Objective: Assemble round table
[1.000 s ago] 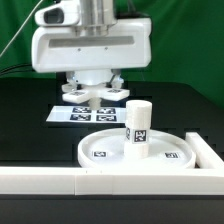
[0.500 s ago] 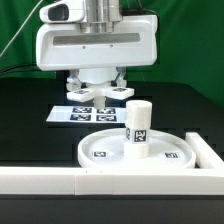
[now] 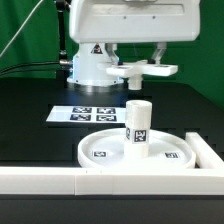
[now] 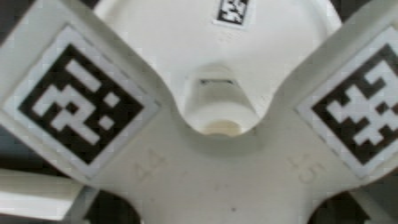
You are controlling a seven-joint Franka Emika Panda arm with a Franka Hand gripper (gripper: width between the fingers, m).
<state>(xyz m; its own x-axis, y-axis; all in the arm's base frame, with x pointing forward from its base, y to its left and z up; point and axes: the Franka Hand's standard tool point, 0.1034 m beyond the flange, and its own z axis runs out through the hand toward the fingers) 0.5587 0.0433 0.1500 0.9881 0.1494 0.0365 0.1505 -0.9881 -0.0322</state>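
Holding: cross [image 3: 152, 70], clamped in my end effector [image 3: 134, 62], risen from low over the marker board [image 3: 78, 112] to high above the post [image 3: 137, 128]. Post: upright on disc [image 3: 100, 152]. Probable next entry: cross lowered onto post.

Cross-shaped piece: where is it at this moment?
In the exterior view, the cross-shaped piece is held in the air by the gripper, above and apart from the upright post that stands on the round disc.
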